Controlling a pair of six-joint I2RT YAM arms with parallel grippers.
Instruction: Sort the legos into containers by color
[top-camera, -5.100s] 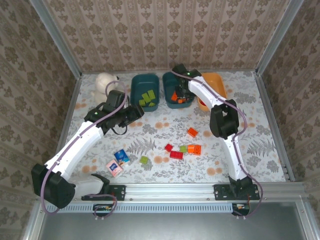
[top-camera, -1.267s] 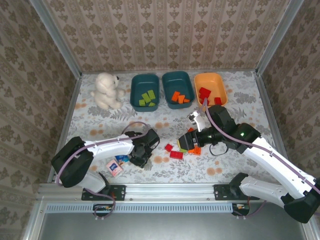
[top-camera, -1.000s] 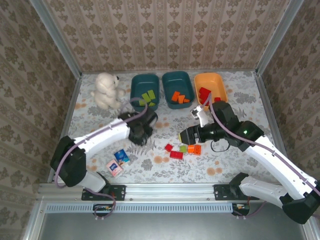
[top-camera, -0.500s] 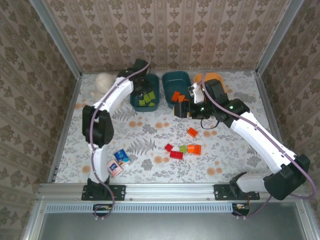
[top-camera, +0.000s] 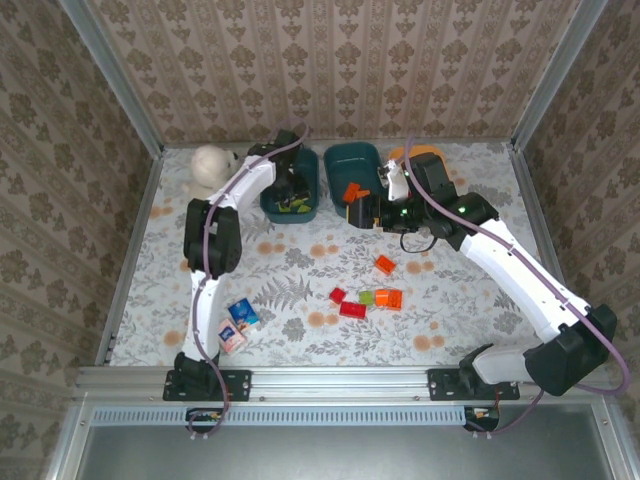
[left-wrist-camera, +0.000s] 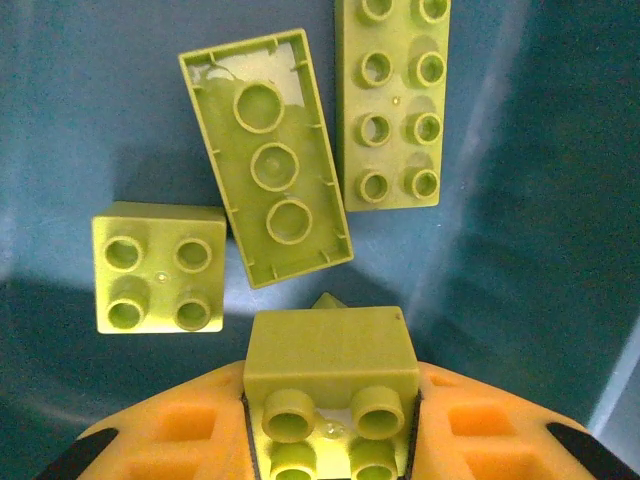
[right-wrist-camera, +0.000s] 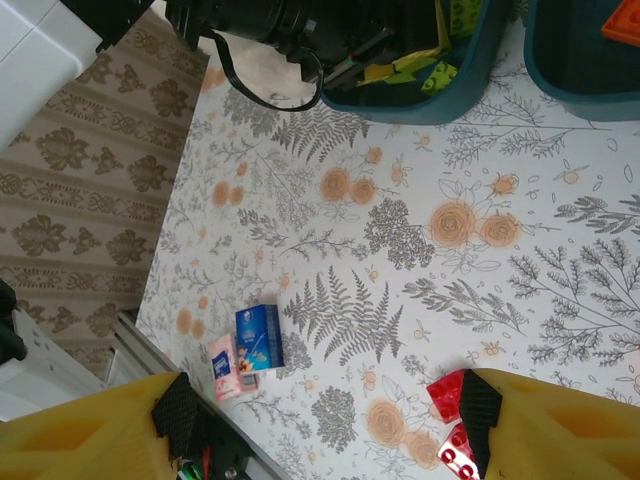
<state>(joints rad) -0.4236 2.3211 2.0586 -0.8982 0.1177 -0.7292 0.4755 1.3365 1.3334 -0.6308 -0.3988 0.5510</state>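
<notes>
My left gripper (left-wrist-camera: 330, 432) is shut on a light green lego (left-wrist-camera: 331, 375) and hangs low inside the left teal container (top-camera: 276, 168). Three more green legos lie on the floor of that container (left-wrist-camera: 90, 110) just beyond the held one: a square one (left-wrist-camera: 160, 268), an upturned long one (left-wrist-camera: 268, 155) and a long one (left-wrist-camera: 392, 100). My right gripper (top-camera: 368, 212) hovers open at the near edge of the middle teal container (top-camera: 352, 160), which holds orange legos (top-camera: 351, 190). Nothing lies between the right gripper's (right-wrist-camera: 330, 410) fingers. The orange container (top-camera: 428, 157) is mostly hidden behind the right arm.
Loose legos lie mid-table: orange (top-camera: 385, 264), red (top-camera: 338, 296), green (top-camera: 366, 297), orange (top-camera: 389, 298), red (top-camera: 352, 309). A blue carton (top-camera: 243, 313) and a pink carton (top-camera: 228, 336) sit near the front left. A white plush bear (top-camera: 210, 168) is at the back left.
Over the last second both arms swung from mid-table to the back. My left gripper carried the green lego down into the left teal container; the right gripper stayed open.
</notes>
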